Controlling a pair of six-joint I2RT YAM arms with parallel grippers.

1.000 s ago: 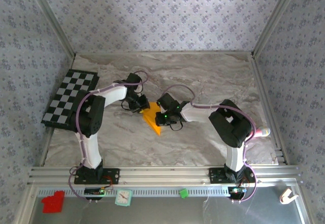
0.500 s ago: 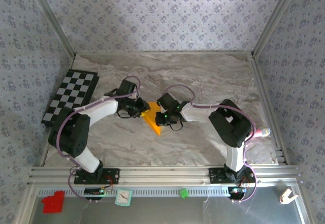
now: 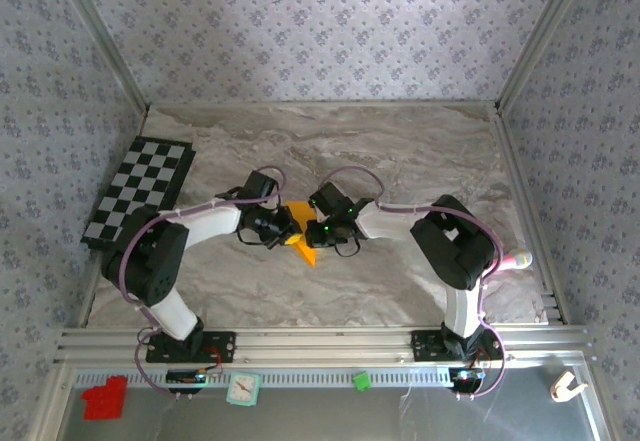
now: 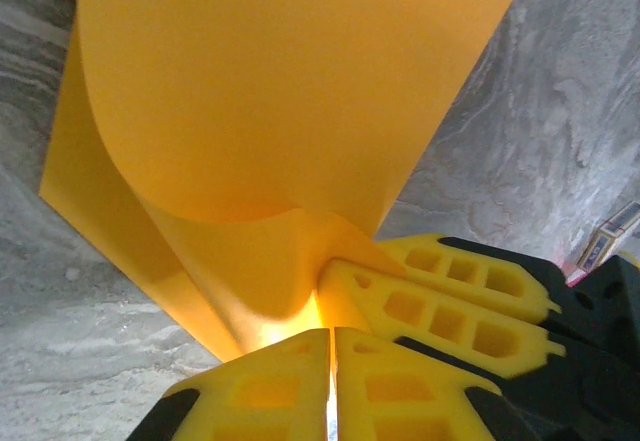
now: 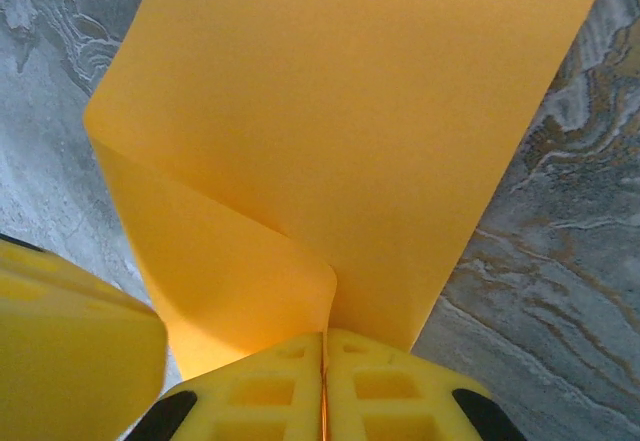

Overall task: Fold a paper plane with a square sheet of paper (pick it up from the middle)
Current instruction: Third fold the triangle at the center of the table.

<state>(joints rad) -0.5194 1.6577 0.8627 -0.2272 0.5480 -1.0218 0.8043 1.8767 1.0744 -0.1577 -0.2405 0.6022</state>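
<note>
From above, you lose most of the square sheet of paper (image 3: 301, 248) under the left end effector (image 3: 283, 227) and right end effector (image 3: 310, 225), which sit tip to tip near the middle of the tabletop (image 3: 380, 291). One orange corner pokes toward the near edge. Both wrist views cut the sheet off at the top. Its curled layers hide each other, so you probably cannot count the creases. Both pinch lines run off the bottom edge.

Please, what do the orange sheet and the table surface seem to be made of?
The orange sheet: thin matte paper, apparently; it curls smoothly and light glows through its fold. The table surface: grey marble pattern, matte; stone or a printed cover, I cannot tell.
</note>
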